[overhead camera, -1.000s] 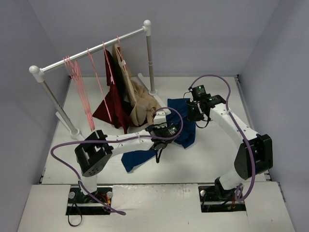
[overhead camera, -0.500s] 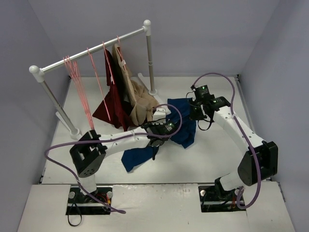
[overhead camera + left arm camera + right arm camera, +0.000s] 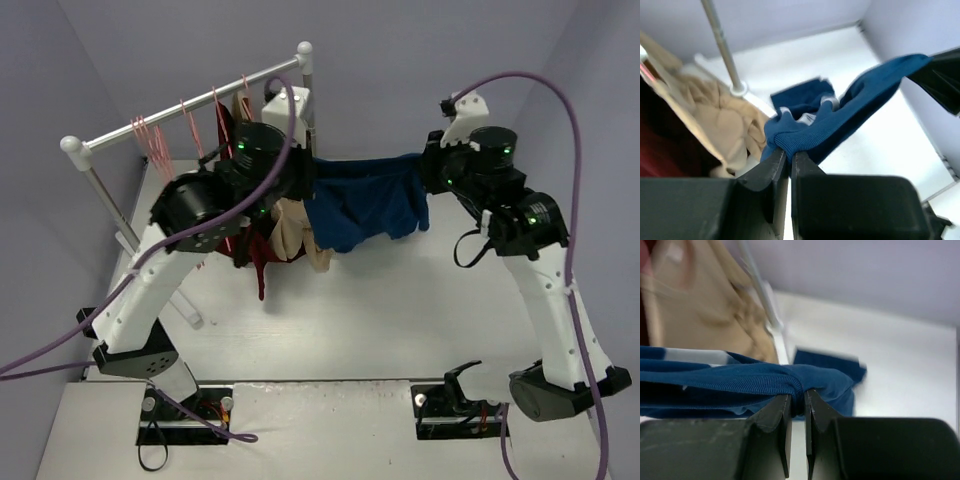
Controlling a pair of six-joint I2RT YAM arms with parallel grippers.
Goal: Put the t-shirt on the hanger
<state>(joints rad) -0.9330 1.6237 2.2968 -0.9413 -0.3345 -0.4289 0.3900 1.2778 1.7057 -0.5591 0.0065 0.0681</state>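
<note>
The navy t-shirt hangs stretched in the air between my two grippers, well above the table. My left gripper is shut on its ribbed edge at the left; the cloth shows bunched at the jaw tips in the left wrist view. My right gripper is shut on the ribbed edge at the right, seen in the right wrist view. Thin pink hangers hang bunched on the rail at the left, partly hidden by my left arm.
A dark red garment and a tan garment hang from the rail behind my left arm. The rail's right post stands just behind the shirt. Grey walls close in on three sides.
Both arms have risen from the table and lifted the t-shirt, pulling it taut between them up near the rail. Before, it lay crumpled on the table.
</note>
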